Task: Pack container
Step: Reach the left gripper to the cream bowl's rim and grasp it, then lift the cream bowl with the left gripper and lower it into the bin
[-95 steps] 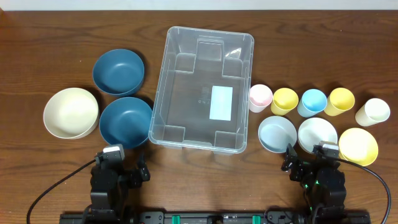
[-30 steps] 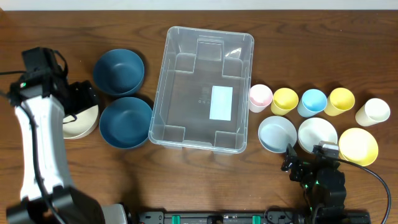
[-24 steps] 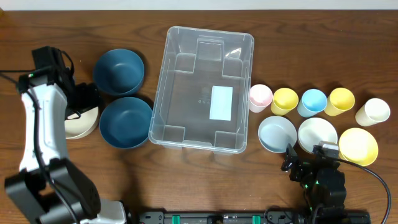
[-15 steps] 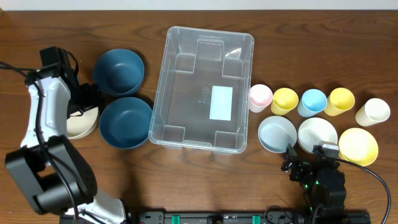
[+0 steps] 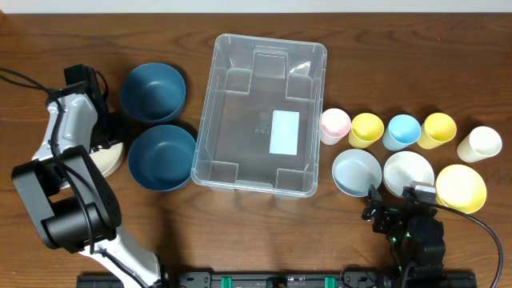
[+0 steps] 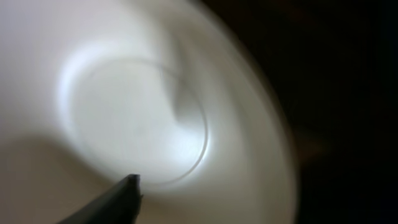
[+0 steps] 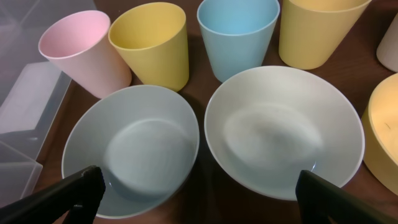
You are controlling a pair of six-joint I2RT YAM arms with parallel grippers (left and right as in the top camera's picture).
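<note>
Hovers with left hand (image 5: 110,132) over the cream bowl (image 6: 130,118); jaws partly open. Must go right, past blue bowls (image 5: 162,157), to bin (image 5: 240,120).

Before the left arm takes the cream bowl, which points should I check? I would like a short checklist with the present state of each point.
1. Left gripper is over the cream bowl: ok.
2. Left jaws are open enough for the rim: ok.
3. Container is empty, with room for a bowl: ok.
4. Cream bowl is apart from the nearer dark blue bowl: cannot tell; the arm hides the gap.
5. Right gripper is far from the left side, jaws open: ok.
</note>
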